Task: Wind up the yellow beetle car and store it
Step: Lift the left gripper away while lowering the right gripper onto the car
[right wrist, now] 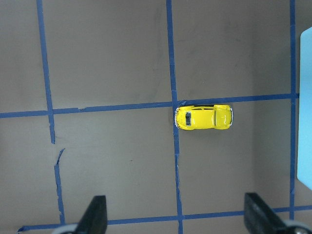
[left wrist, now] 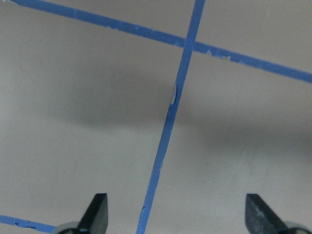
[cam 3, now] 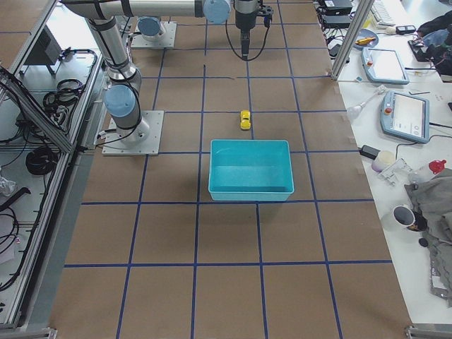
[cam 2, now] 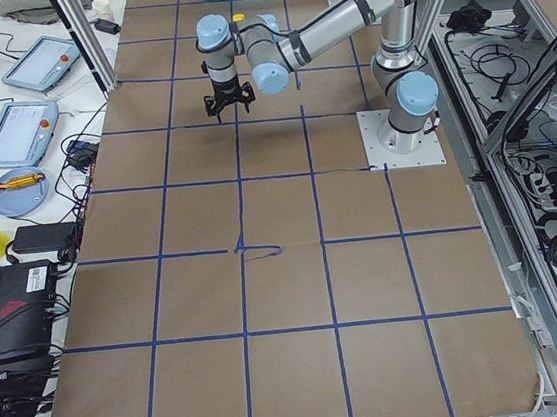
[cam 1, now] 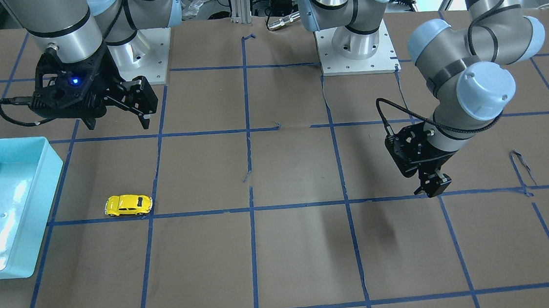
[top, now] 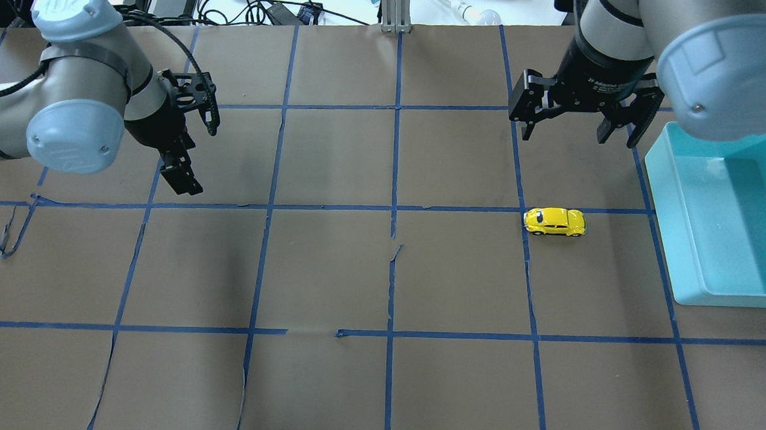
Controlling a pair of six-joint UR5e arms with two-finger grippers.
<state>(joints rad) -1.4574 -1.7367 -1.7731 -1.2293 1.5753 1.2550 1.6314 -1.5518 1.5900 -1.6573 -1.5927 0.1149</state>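
Yellow beetle car [top: 555, 222] sits outside teal bin [top: 674, 217].

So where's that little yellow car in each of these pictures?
Front-facing: the yellow beetle car is lower left, just right of the turquoise bin.
Overhead: right of centre, left of the bin.
Exterior left: I cannot make it out.
Exterior right: upper middle, just beyond the bin.
Left wrist: not in it.
Right wrist: right of centre.
Shared landmark: the turquoise bin beside the car.
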